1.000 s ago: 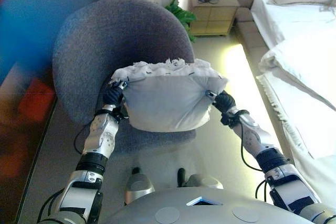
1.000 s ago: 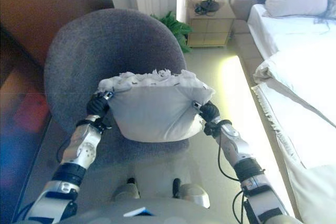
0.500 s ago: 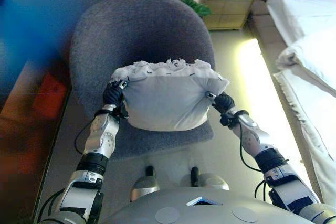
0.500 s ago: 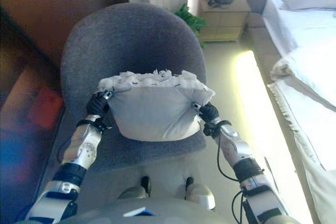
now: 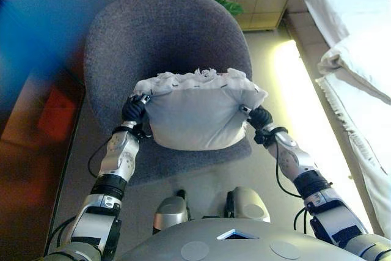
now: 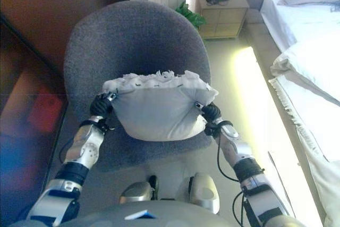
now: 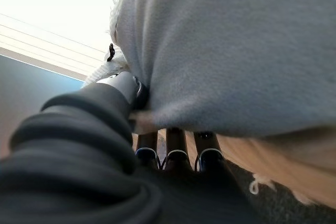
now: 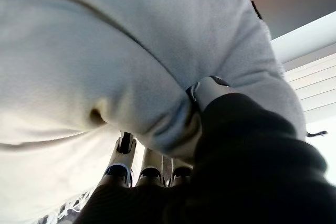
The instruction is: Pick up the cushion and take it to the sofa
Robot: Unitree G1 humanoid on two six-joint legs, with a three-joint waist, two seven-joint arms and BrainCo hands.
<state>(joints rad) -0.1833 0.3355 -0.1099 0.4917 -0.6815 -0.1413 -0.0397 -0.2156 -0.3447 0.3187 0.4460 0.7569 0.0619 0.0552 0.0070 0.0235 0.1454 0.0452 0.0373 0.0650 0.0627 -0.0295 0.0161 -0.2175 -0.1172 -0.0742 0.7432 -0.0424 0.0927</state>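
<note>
Pale grey square fabric cushion with a frilled white edge (image 5: 194, 117): underside unseen in the eye views; it covers the seat centre of the round dark grey upholstered chair (image 5: 165, 35).
Left hand (image 5: 133, 111), right hand (image 5: 259, 117): fingers (image 7: 176, 153) run under the cushion, tips hidden.
White bed (image 5: 360, 41): cut by the right edge.
Left side: blurred blue and red shapes, unidentifiable.
</note>
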